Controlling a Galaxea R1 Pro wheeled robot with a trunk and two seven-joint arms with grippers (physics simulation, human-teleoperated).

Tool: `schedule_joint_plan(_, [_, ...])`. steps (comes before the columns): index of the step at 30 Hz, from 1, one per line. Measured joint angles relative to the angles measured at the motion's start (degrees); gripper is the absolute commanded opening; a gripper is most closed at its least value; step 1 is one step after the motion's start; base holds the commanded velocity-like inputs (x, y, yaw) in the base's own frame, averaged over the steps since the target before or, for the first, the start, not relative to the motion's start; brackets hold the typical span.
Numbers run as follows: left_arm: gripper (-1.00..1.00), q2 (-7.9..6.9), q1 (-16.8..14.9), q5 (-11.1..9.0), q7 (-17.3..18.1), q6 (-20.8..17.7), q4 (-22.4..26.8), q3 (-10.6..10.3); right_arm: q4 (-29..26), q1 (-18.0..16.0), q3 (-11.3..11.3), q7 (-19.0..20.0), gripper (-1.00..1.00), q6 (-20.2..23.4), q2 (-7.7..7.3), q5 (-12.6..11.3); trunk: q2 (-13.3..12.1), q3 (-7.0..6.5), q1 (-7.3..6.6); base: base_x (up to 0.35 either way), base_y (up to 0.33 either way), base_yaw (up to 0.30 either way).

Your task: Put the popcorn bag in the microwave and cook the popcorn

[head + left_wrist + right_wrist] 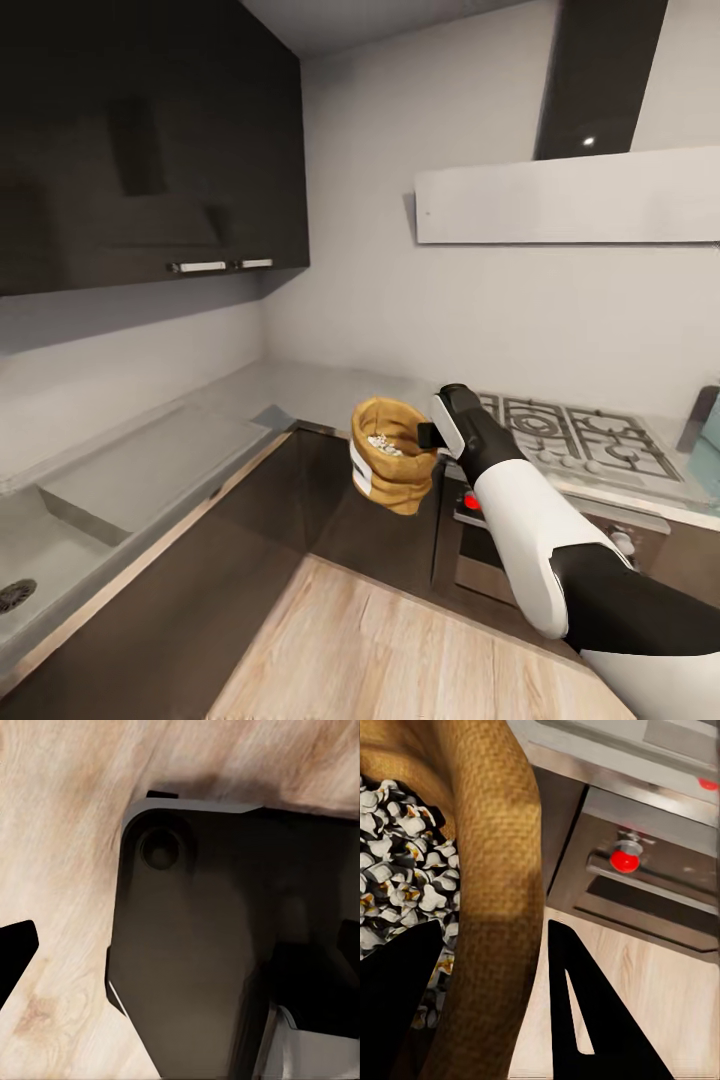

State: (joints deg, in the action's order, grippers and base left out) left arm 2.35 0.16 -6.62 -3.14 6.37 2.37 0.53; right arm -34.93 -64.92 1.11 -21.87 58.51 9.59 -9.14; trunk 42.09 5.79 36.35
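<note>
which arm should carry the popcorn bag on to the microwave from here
Right. The right gripper already holds the popcorn bag by its rim, one of its fingers outside the burlap, the bag lifted off the countertop with popcorn inside. The left wrist view faces the wood floor, away from the bag.

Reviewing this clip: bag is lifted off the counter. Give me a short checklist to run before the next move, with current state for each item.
1. Right gripper clamped on the bag's rim: ok, one finger inside, one outside.
2. Popcorn bag upright in the air: ok.
3. Popcorn inside the bag: ok, none seen spilled.
4. Microwave located: cannot tell.
5. Bag clear of the stove: ok.
6. Left gripper free: ok.
</note>
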Motion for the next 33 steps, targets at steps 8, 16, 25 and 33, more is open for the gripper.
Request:
schedule_joint_plan(8, [1.0, 0.76, 0.0, -0.2, -0.04, 0.74, -0.08, 0.25, 0.07, 0.01, 0.06, 0.0, -1.0, -0.02, -0.43, -0.01, 0.39, 0.18, 0.18, -0.04, 0.0, 0.0])
schedule_joint_plan(16, [1.0, 0.74, 0.0, -0.21, -0.04, 0.72, -0.09, 0.24, 0.21, 0.0, 0.01, 0.0, -1.0, -0.19, -0.48, 0.0, 3.61, 1.62, 1.94, 0.0, 0.0, 0.0])
schedule_joint_plan(25, [1.0, 0.7, 0.0, -0.22, -0.04, 0.68, -0.09, 0.24, 1.04, 0.01, 0.0, 0.07, -1.0, -0.96, -3.68, -0.63, 7.22, 3.24, 3.91, 0.0, 0.0, 0.0])
schedule_joint_plan(33, [1.0, 0.7, 0.0, -0.27, -0.04, 0.65, -0.08, 0.24, 1.91, -0.17, 0.0, 0.29, -1.0, -1.23, -3.71, -0.59, 10.43, 4.68, 5.67, 0.0, 0.0, 0.0])
